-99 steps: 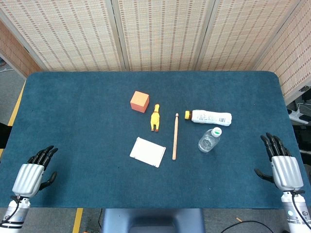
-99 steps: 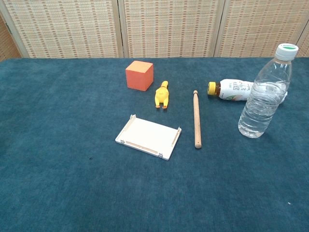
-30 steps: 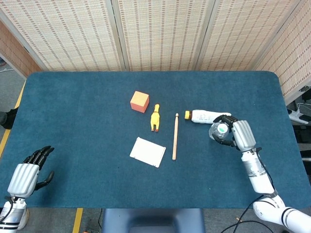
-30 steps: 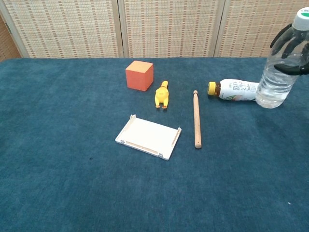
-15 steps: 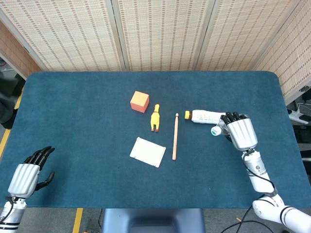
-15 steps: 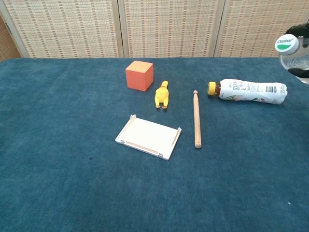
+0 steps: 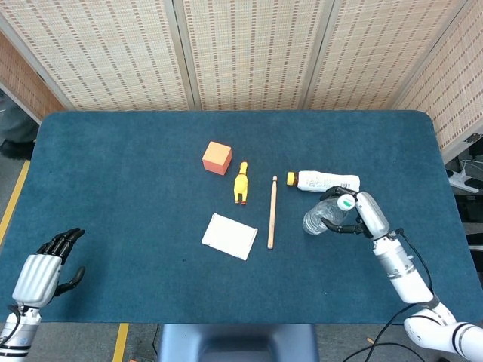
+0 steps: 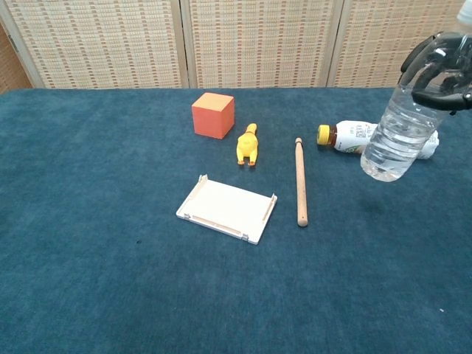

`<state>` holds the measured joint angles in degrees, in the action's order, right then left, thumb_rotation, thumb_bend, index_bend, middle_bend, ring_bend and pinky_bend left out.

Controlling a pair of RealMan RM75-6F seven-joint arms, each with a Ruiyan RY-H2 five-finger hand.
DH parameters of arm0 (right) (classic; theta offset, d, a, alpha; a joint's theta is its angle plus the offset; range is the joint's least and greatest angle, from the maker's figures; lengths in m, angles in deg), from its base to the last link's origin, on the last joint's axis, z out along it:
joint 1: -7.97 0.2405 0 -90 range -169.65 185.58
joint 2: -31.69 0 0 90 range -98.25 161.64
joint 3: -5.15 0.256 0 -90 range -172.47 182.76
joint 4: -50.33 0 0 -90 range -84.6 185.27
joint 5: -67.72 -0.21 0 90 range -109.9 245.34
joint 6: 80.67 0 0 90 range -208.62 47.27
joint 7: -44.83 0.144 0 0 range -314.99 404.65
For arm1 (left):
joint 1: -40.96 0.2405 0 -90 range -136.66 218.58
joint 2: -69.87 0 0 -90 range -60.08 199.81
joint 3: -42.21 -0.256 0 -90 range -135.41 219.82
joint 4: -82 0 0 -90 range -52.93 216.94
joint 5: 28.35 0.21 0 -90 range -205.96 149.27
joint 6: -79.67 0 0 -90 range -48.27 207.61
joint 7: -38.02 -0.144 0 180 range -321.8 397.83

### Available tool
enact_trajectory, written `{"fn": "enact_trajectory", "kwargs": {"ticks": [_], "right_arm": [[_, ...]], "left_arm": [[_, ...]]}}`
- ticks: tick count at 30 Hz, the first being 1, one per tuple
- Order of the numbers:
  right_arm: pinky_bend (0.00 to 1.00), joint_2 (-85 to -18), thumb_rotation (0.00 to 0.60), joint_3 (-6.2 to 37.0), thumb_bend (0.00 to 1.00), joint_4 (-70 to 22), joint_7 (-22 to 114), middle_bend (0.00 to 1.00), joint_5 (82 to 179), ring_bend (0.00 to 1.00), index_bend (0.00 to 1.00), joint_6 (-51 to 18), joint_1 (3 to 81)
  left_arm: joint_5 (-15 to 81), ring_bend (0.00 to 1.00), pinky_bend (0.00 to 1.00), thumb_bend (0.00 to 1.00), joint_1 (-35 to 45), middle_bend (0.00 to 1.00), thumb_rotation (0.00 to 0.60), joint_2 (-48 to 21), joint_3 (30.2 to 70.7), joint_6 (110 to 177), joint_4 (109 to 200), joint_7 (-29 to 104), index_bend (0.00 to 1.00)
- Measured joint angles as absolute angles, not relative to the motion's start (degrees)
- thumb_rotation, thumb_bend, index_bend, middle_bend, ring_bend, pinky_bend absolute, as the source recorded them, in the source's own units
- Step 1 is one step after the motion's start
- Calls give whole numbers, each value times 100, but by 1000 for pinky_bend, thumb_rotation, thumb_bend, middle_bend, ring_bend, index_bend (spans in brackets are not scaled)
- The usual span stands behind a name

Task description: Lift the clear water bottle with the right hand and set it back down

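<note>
The clear water bottle (image 7: 321,216) (image 8: 398,131), with a green-and-white cap, hangs above the blue table, tilted, its base a little off the cloth. My right hand (image 7: 356,214) (image 8: 441,74) grips it around the upper part, dark fingers wrapped round the neck and shoulder. In the chest view only the fingers show at the right edge. My left hand (image 7: 47,268) hovers near the table's front left corner, fingers apart and holding nothing; the chest view does not show it.
A white bottle with a yellow cap (image 7: 326,182) (image 8: 350,137) lies just behind the clear bottle. A wooden stick (image 7: 272,212), a yellow toy figure (image 7: 241,182), an orange cube (image 7: 216,157) and a white tray (image 7: 229,236) sit around the table's middle.
My right hand has moved left with the clear bottle and turned it more upright; half a second ago it was further right, mostly past the chest view's right edge. The left hand has not moved.
</note>
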<state>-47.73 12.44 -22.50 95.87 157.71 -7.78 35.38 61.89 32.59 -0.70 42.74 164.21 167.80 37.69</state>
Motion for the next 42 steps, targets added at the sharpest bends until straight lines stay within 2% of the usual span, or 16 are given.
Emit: {"fn": "enact_trajectory", "kwargs": {"ticks": [3, 7, 10, 14, 20, 25, 30, 35, 38, 42], "right_arm": [[681, -4802, 600, 1228, 476, -2134, 10080, 692, 15758, 551, 829, -763, 3526], [681, -4931, 600, 1236, 477, -1796, 9864, 692, 15748, 551, 829, -652, 3507], [681, -5125, 600, 1261, 476, -1326, 9039, 693, 15767, 551, 829, -440, 3497], [681, -5414, 600, 1275, 477, -585, 7017, 693, 15797, 551, 829, -158, 3488], [681, -5674, 600, 1258, 477, -72, 4431, 693, 15838, 551, 829, 53, 3496], [681, -5720, 600, 1213, 477, -88, 3936, 694, 15904, 551, 829, 138, 3531], [681, -5470, 600, 1155, 477, -829, 4991, 694, 16030, 551, 829, 200, 3599], [681, -4806, 600, 1121, 476, -2608, 6518, 695, 16101, 551, 829, 88, 3688], [681, -4497, 600, 1105, 476, -3500, 6781, 696, 16069, 551, 829, -32, 3712], [681, -4413, 600, 1073, 477, -3832, 6489, 696, 15925, 551, 829, -219, 3708]], "left_arm": [[6189, 153, 330, 351, 3268, 122, 600, -67, 4287, 16458, 16773, 3782, 125], [6223, 153, 330, 352, 3280, 123, 600, -62, 4284, 16497, 16781, 3774, 125], [6250, 153, 330, 352, 3282, 123, 600, -62, 4273, 16510, 16792, 3747, 125], [6251, 153, 330, 352, 3283, 123, 600, -60, 4269, 16503, 16805, 3719, 125], [6238, 154, 331, 351, 3282, 123, 600, -50, 4266, 16484, 16813, 3757, 125], [6229, 154, 330, 352, 3288, 122, 600, -46, 4273, 16496, 16807, 3771, 126], [6230, 154, 330, 351, 3283, 123, 600, -65, 4270, 16479, 16793, 3725, 126], [6249, 153, 330, 351, 3272, 123, 600, -75, 4255, 16457, 16802, 3679, 125], [6250, 154, 329, 351, 3276, 124, 600, -77, 4260, 16473, 16792, 3695, 126], [6226, 154, 330, 352, 3277, 124, 600, -77, 4268, 16463, 16780, 3738, 126]]}}
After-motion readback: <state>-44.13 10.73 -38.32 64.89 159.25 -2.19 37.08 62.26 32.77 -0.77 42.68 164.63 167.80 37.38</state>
